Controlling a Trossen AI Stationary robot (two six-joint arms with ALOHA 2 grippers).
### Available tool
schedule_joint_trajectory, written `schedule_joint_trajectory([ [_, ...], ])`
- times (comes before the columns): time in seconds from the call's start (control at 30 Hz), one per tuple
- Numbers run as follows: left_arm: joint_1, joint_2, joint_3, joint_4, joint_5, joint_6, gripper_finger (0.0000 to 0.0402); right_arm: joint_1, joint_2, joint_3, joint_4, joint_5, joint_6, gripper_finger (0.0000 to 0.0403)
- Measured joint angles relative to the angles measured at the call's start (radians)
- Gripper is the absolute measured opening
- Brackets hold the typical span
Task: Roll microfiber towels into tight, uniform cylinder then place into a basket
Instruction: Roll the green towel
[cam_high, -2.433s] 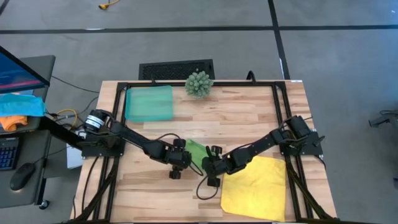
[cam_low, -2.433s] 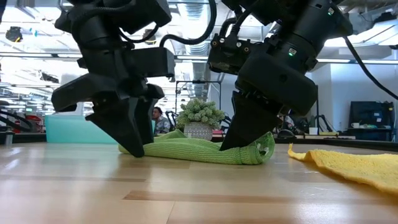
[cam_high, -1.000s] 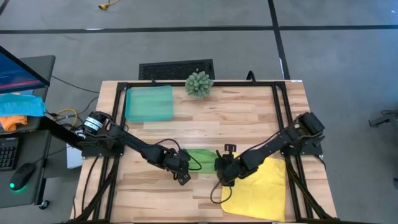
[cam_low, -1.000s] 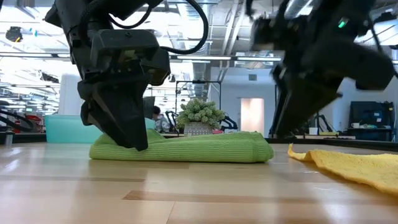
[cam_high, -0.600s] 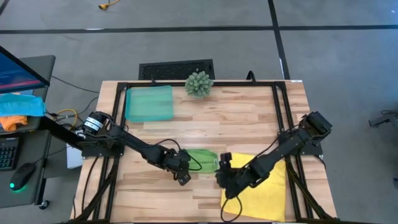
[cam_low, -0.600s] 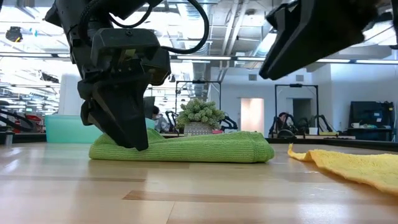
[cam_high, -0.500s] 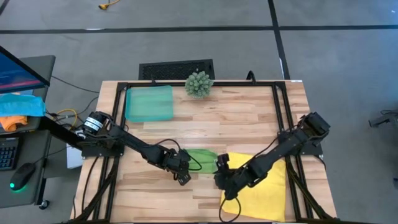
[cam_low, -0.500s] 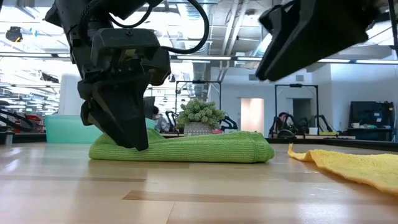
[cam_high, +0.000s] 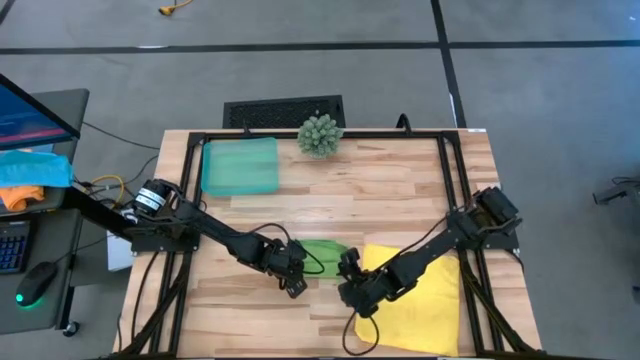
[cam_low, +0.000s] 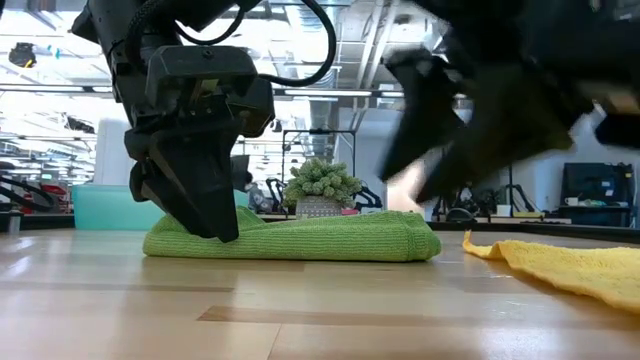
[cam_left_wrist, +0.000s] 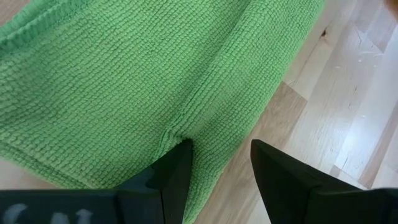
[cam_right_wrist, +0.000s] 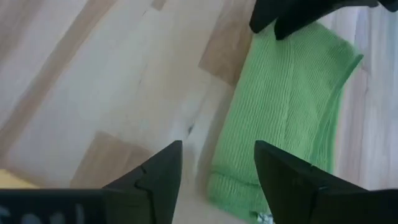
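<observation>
The green towel (cam_high: 325, 252) lies as a flat, thick folded band on the wood (cam_low: 300, 238), long side left to right. My left gripper (cam_high: 293, 280) is part open at the towel's left end (cam_left_wrist: 124, 81), fingers slanting down. My right gripper (cam_high: 348, 282) hangs open above the table off the towel's right end (cam_right_wrist: 280, 118), touching nothing. The yellow towel (cam_high: 415, 300) lies spread flat at the near right. The basket (cam_high: 240, 166), a teal tray, stands at the far left. My left gripper has the thick near edge (cam_left_wrist: 211, 134) of the green towel's left end between its two fingers, coming from above and slanting down. One finger (cam_left_wrist: 177, 168) dents the cloth's top; the other (cam_left_wrist: 280, 177) stands off the edge over bare wood. The towel lies flat on the table.
A spiky green ball plant (cam_high: 320, 135) stands at the far edge, middle (cam_low: 320, 185). Black frame rails (cam_high: 445, 180) run along the table's sides. Bare wood lies between the basket and the towel.
My right gripper has left the green towel's right end, risen, swung toward the near edge over the yellow towel, rolled its wrist, and come partway back down beside the towel's end with its fingers spread apart. The green towel now lies straighter and reaches farther left.
</observation>
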Motion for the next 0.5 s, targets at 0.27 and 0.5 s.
schedule_joint_trajectory([
  [0.27,0.000,0.000,0.000,0.000,0.000,0.006,0.0164,-0.021,0.046,0.005,0.018,0.006,0.008,0.0213],
  [0.5,0.000,0.000,0.000,-0.001,-0.001,0.008,0.0164,-0.040,0.096,0.005,-0.031,0.023,0.087,0.0203],
])
